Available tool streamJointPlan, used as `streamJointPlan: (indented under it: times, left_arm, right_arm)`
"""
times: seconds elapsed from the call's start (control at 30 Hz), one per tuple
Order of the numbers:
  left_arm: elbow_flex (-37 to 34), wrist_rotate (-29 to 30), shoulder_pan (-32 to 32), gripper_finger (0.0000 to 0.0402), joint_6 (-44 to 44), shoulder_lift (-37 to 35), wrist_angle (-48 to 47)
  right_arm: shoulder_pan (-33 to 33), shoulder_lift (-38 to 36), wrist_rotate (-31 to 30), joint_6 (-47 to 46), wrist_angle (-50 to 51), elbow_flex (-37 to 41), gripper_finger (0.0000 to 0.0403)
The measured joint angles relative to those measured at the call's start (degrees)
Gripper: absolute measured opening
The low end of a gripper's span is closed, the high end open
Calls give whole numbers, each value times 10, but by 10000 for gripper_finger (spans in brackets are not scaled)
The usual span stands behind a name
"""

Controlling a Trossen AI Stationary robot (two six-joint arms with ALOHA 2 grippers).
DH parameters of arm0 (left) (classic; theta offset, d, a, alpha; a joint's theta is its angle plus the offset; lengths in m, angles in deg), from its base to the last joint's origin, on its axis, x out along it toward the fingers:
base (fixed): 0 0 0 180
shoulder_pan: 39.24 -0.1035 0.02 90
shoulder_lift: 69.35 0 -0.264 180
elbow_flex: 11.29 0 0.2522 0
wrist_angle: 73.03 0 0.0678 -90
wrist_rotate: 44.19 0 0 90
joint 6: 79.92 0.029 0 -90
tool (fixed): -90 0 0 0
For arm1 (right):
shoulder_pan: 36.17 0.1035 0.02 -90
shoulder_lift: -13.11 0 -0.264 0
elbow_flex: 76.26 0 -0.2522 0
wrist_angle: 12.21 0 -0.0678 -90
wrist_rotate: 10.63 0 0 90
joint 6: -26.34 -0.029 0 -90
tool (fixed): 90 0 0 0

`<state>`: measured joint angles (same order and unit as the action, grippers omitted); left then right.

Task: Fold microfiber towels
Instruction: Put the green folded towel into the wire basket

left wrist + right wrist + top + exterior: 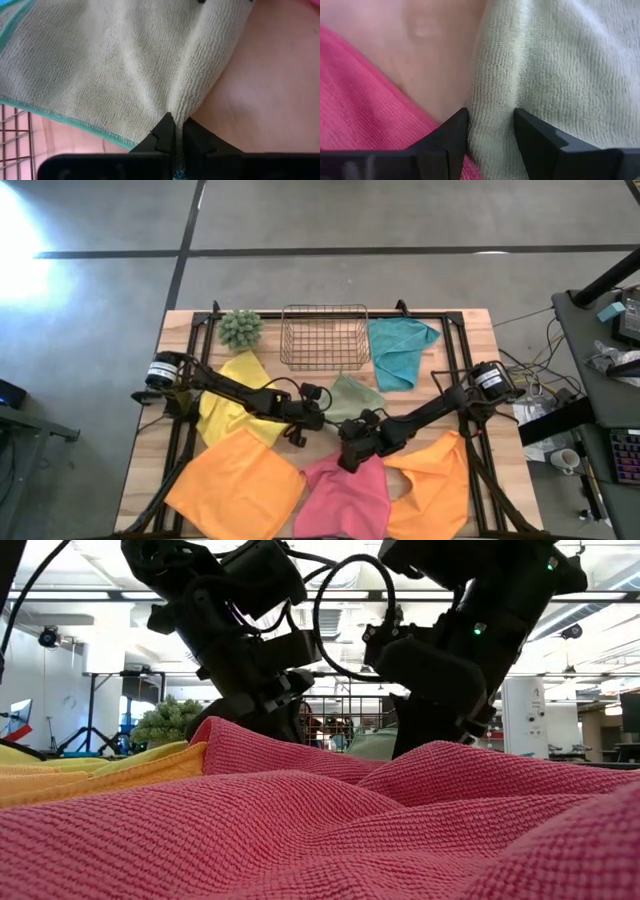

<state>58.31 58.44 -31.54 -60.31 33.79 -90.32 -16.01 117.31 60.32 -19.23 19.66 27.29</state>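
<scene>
The sage green towel (pixel 357 394) lies spread on the table's middle, just before the wire basket. My left gripper (pixel 324 418) (pixel 176 121) is shut on its near left part. My right gripper (pixel 352 426) (pixel 491 116) stands open at the towel's near edge, its fingers on either side of a raised ridge of the cloth (pixel 492 100). A pink towel (pixel 345 495) lies flat near the front edge, filling the low view (pixel 320 820). Beside it are two orange towels (pixel 235 485) (pixel 437 485). A yellow towel (pixel 232 405) lies at the left and a teal one (pixel 400 350) at the back right. My left gripper pinches a small ridge of the sage green towel (pixel 181 102) between its two fingertips, close to the cloth's teal-stitched edge. The fingers come slanting down from the table's left. Wrinkles run out from the pinch; the rest of the towel lies on the table. Of my right gripper, I cannot tell whether its fingers touch the cloth between them.
A wire basket (pixel 323 335) stands at the back middle, with a fuzzy green plant ball (pixel 240 328) to its left. Black frame rails (pixel 195 370) run along the table's sides. Bare wood (pixel 435 55) shows between the pink and the sage towels.
</scene>
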Motion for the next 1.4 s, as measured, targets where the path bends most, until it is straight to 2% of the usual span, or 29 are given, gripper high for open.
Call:
streamJointPlan:
  times: [0.2,0.53,0.77,1.0,1.4]
  left_arm:
    - [7,2,-2,2,-11,0,-1]
    - [9,2,-4,2,-28,-1,-1]
    - [22,0,-4,2,-28,-2,-44]
    - [44,14,-4,2,-28,-10,-89]
    - [38,19,-5,1,-22,-119,-119]
  right_arm:
    - [-11,0,7,-6,0,2,124]
    - [-18,0,15,-10,-4,2,16]
    - [-17,-1,19,-12,8,-21,14]
    - [-17,-8,12,-13,105,-64,13]
    - [-14,-54,-17,-40,111,-82,13]
